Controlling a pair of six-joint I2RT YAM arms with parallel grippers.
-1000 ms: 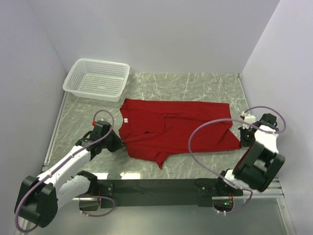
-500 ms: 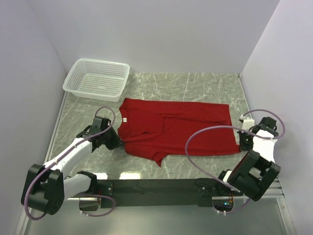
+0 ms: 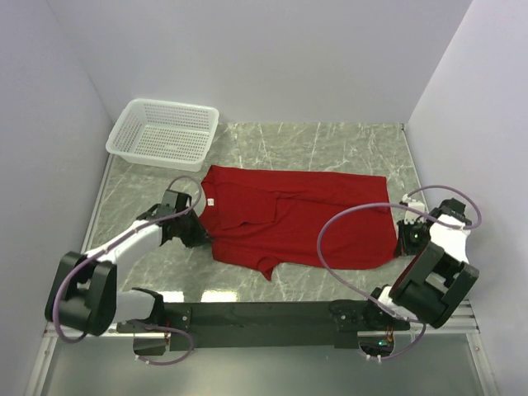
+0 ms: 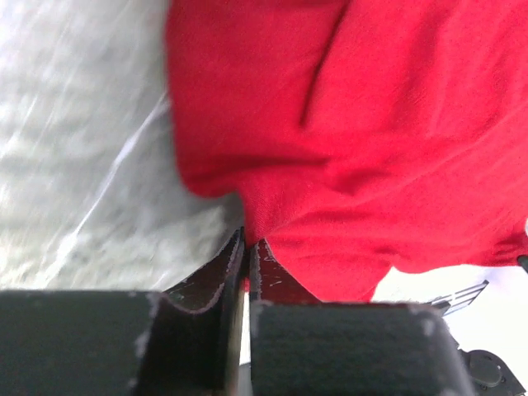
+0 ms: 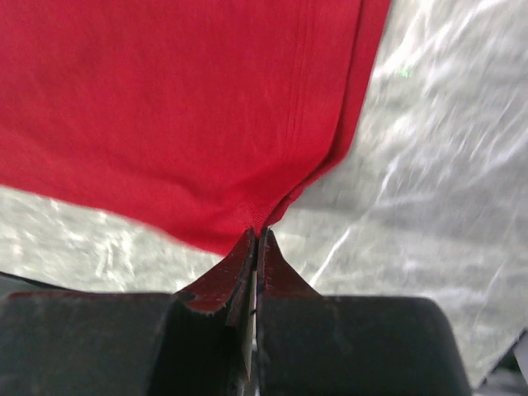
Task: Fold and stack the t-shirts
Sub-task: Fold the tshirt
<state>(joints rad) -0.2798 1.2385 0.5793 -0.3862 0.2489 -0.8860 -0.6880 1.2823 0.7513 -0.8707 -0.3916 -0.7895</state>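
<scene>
A deep-red t-shirt (image 3: 289,219) lies spread across the marble table (image 3: 330,148), with its small white neck label (image 3: 211,200) toward the left. My left gripper (image 3: 200,234) sits at the shirt's left edge. In the left wrist view the left gripper (image 4: 247,243) is shut on a fold of the red cloth (image 4: 371,124). My right gripper (image 3: 402,239) is low at the shirt's right edge. The right wrist view shows the right gripper (image 5: 256,233) pinching a layered corner of the t-shirt (image 5: 165,99) just above the table.
A white plastic mesh basket (image 3: 162,134) stands at the back left corner. Purple cables loop over both arms. White walls close the table in on the left, back and right. The black base rail (image 3: 264,313) runs along the near edge.
My left gripper has stayed at the shirt's left edge and the left arm has swung round. My right gripper has moved slightly inward, and the shirt's right edge has shifted slightly left.
</scene>
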